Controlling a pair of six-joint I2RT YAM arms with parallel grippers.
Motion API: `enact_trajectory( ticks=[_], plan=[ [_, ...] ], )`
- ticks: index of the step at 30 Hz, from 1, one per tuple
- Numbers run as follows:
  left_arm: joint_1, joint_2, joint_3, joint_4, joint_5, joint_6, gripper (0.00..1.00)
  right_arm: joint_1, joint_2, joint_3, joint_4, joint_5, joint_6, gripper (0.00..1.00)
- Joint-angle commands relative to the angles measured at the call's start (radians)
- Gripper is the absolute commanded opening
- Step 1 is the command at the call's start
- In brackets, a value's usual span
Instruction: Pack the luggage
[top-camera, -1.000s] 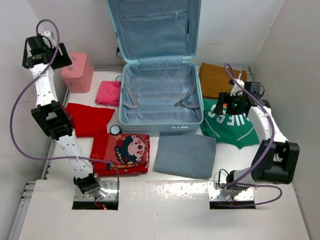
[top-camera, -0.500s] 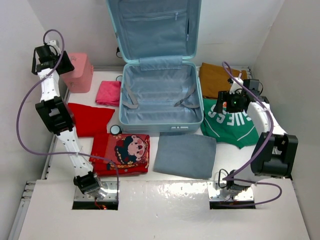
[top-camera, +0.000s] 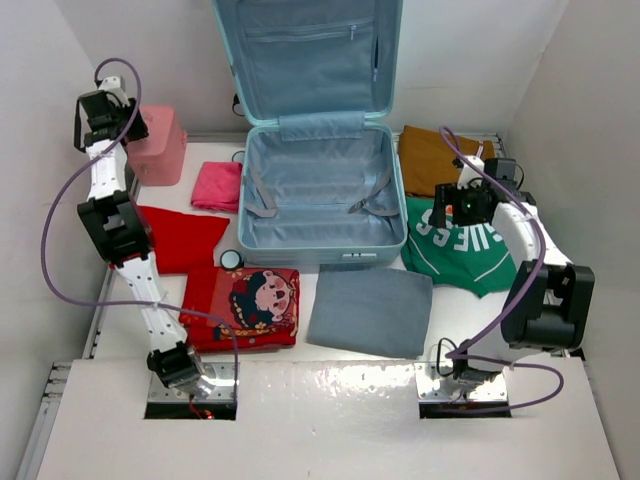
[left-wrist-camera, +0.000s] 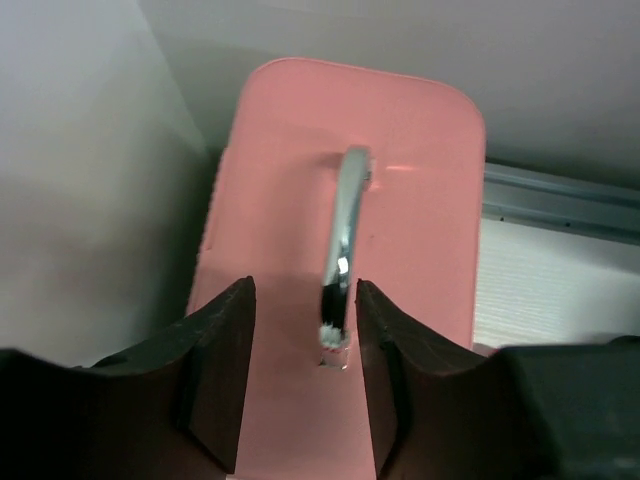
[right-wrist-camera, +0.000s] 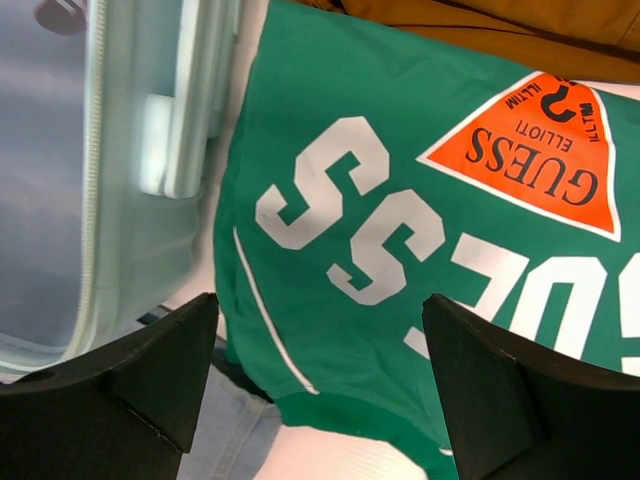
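Note:
The luggage (top-camera: 320, 200), a pale blue hard-shell suitcase, lies open at the back centre with its lid upright and nothing inside; its rim (right-wrist-camera: 60, 150) also shows in the right wrist view. My left gripper (top-camera: 110, 125) hangs over the small pink case (top-camera: 160, 145). Its fingers (left-wrist-camera: 305, 290) straddle the chrome handle (left-wrist-camera: 345, 230) on the pink lid (left-wrist-camera: 300, 150), with a gap on both sides. My right gripper (top-camera: 450, 212) is wide open (right-wrist-camera: 318, 300) above the green lettered shirt (right-wrist-camera: 400, 150), holding nothing.
The green shirt (top-camera: 460, 250) lies to the right of the suitcase, with a brown garment (top-camera: 430, 155) behind it. In front are a grey folded cloth (top-camera: 370, 310) and a red cartoon-print garment (top-camera: 245, 305). On the left lie a red cloth (top-camera: 180, 235) and a pink cloth (top-camera: 217, 185). Walls stand close on both sides.
My left arm has swung right and forward to the pink case, and its jaws have narrowed around the handle. The right arm has hardly moved.

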Motion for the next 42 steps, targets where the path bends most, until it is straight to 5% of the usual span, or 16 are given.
enact_trajectory(
  ticks=[1,6,11,18,27,34,36,39,42],
  plan=[
    [-0.018,0.012,0.022,0.090,0.058,0.035,0.46,0.006,0.016,0.011,0.030,0.034,-0.063,0.82],
    [-0.018,0.024,0.032,0.149,0.105,-0.031,0.30,0.004,0.016,0.000,0.035,0.054,-0.081,0.82],
    [-0.047,0.024,0.032,0.159,0.067,-0.005,0.00,0.004,0.008,-0.009,0.035,0.054,-0.086,0.81],
    [-0.056,-0.124,0.001,0.222,-0.021,-0.146,0.00,0.006,-0.033,0.002,0.035,0.008,-0.045,0.78],
    [-0.061,-0.498,-0.085,0.239,0.145,-0.260,0.00,0.006,-0.079,0.045,0.073,-0.143,0.205,0.78],
    [-0.217,-0.804,-0.322,0.226,0.254,-0.194,0.00,0.024,-0.055,0.073,0.194,-0.285,0.486,0.48],
    [-0.274,-0.901,-0.378,0.226,0.265,-0.194,0.00,0.041,-0.032,0.076,0.257,-0.305,0.552,0.27],
    [-0.392,-0.996,-0.464,0.243,0.256,-0.203,0.00,0.102,0.011,0.091,0.383,-0.325,0.705,0.09],
    [-0.486,-1.042,-0.507,0.295,0.266,-0.263,0.00,0.177,0.080,0.126,0.464,-0.324,0.855,0.09]
  ],
)
